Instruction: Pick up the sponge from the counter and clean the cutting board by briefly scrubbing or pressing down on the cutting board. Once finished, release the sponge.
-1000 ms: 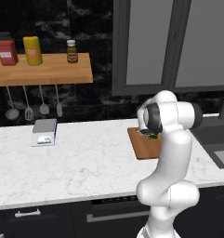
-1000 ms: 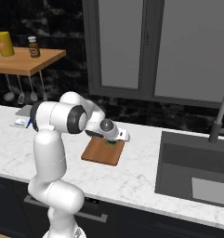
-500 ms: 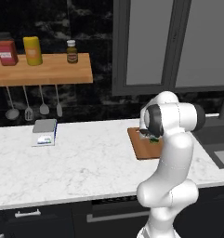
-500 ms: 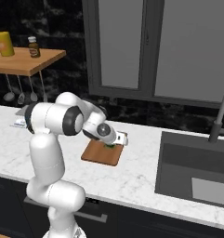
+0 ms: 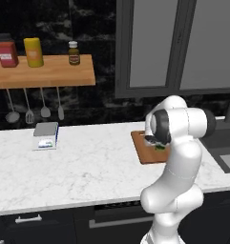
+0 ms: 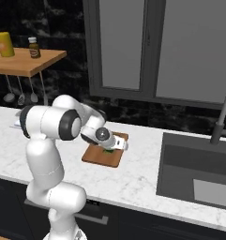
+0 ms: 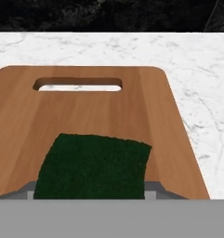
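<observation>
The reddish-brown cutting board (image 5: 143,155) (image 6: 96,158) (image 7: 108,111) lies on the white marble counter (image 5: 88,167) (image 6: 133,180) (image 7: 201,69), with a handle slot at its far end. My gripper (image 6: 109,149) (image 5: 159,145) is low over the board and shut on the sponge (image 6: 107,151) (image 5: 160,147) (image 7: 94,165). In the hand view the sponge's dark green scouring face rests flat on the board's near half between the fingertips.
A sink (image 6: 199,173) with a tall faucet (image 6: 222,122) lies right of the board. A small scale (image 5: 45,136) sits on the counter's left. Above it, a wooden shelf (image 5: 45,72) holds bottles, and utensils (image 5: 30,112) hang below.
The hand with the sponge has slid a little along the board toward its near side. The board has stayed in place.
</observation>
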Robot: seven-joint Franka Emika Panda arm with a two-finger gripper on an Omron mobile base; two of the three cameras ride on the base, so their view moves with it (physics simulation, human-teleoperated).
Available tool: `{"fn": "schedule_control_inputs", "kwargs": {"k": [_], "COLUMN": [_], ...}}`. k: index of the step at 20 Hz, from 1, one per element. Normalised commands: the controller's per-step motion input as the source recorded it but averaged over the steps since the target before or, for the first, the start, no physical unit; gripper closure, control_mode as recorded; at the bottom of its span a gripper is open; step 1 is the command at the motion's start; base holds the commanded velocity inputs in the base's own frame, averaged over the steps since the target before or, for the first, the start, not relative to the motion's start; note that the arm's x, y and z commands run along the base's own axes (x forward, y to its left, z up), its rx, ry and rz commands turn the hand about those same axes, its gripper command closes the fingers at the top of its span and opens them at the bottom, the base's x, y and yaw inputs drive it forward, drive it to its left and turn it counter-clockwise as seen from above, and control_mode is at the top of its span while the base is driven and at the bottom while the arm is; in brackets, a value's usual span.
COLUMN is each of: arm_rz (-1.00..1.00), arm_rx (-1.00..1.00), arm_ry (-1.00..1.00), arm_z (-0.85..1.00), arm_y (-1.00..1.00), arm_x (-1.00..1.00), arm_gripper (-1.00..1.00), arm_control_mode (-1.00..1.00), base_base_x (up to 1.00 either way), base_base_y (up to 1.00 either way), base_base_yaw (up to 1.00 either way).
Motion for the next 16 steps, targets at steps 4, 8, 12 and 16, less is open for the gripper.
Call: {"fn": "schedule_control_inputs", "kwargs": {"k": [4, 8, 12, 16], "arm_rz": [0.02, 0.03, 0.03, 0.02], "arm_rx": [0.00, 0.00, 0.00, 0.00], "arm_ry": [0.04, 0.04, 0.03, 0.02], "arm_z": [-0.76, -0.83, -0.86, -0.81], "arm_y": [-0.07, -0.06, -0.09, -0.18], "arm_x": [-1.00, -1.00, -1.00, -1.00], "arm_gripper": [1.00, 1.00, 1.00, 1.00], "arm_control_mode": [-1.00, -1.00, -1.00, -1.00], "base_base_x": [0.00, 0.00, 0.00, 0.00], "base_base_y": [0.00, 0.00, 0.00, 0.00], "base_base_yaw": [0.00, 0.00, 0.00, 0.00]}}
